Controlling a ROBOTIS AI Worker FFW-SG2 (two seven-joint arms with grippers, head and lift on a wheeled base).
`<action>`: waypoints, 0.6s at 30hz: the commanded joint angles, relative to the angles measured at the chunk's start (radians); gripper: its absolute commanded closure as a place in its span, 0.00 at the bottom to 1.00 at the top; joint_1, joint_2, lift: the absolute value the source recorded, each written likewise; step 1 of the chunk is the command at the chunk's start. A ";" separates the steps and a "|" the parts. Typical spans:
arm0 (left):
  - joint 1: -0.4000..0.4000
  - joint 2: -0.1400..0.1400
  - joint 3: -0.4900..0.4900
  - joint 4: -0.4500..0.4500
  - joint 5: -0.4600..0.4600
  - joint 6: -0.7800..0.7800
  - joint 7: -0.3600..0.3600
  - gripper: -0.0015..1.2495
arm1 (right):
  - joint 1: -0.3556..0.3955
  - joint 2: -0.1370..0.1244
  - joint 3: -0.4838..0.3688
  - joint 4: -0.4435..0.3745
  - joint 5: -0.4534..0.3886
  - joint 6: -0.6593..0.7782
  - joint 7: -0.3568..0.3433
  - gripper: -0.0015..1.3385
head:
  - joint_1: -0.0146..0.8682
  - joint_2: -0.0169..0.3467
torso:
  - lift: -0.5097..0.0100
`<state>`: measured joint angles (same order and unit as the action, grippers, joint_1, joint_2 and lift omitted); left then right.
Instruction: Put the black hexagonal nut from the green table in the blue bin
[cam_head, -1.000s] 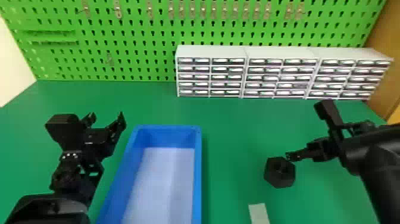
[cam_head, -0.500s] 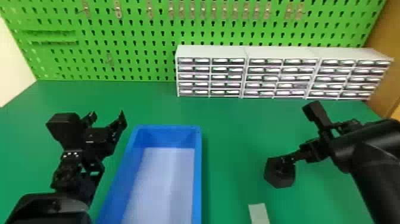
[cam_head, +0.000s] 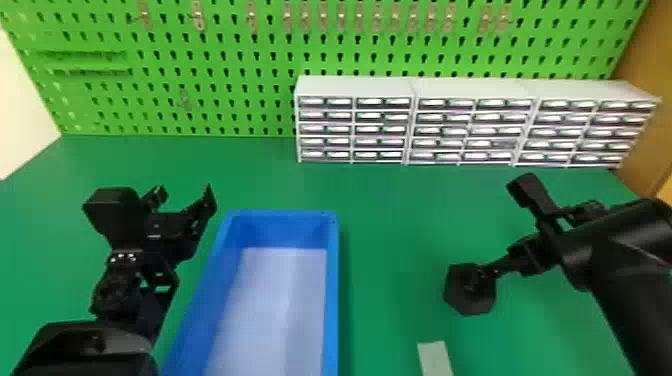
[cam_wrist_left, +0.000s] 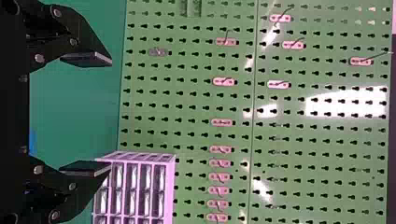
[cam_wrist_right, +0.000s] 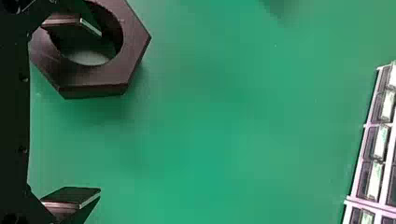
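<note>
The black hexagonal nut (cam_head: 462, 301) lies on the green table (cam_head: 390, 225), right of the blue bin (cam_head: 331, 305). My right gripper (cam_head: 501, 229) is open, one finger over the nut and the other farther back. In the right wrist view, one finger of the right gripper (cam_wrist_right: 100, 112) overlaps the hole of the nut (cam_wrist_right: 93, 78); the other is over bare table. Whether that finger is inside the hole, I cannot tell. Left of the bin, my left gripper (cam_head: 184, 194) is open; the left wrist view shows the left gripper (cam_wrist_left: 109, 114) with nothing between its fingers.
White drawer cabinets (cam_head: 470, 130) stand along the back right, before a green pegboard (cam_head: 240, 65). A pale strip (cam_head: 435, 357) lies on the table near the front, between bin and nut. A wooden panel (cam_head: 645, 110) borders the right side.
The right gripper has moved down, bringing one finger from beside the nut to over it. The nut and bin look unmoved; the left arm has shifted slightly right.
</note>
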<state>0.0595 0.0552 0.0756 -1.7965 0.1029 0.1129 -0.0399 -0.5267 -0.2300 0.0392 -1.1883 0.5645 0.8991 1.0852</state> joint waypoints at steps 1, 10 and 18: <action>-0.004 0.000 -0.004 0.005 0.001 -0.004 0.000 0.37 | -0.012 -0.005 0.007 0.018 -0.001 -0.006 -0.007 0.09 | 0.76 0.20 | 0.80; -0.007 0.000 -0.005 0.011 0.004 -0.012 0.000 0.37 | -0.027 -0.002 0.024 0.058 -0.005 -0.017 -0.021 0.09 | 0.76 0.20 | 0.80; -0.010 0.000 -0.008 0.016 0.004 -0.015 0.000 0.37 | -0.049 0.014 0.039 0.107 -0.017 -0.039 -0.050 0.09 | 0.76 0.20 | 0.80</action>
<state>0.0502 0.0552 0.0704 -1.7835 0.1074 0.0986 -0.0399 -0.5666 -0.2238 0.0725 -1.1030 0.5562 0.8705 1.0450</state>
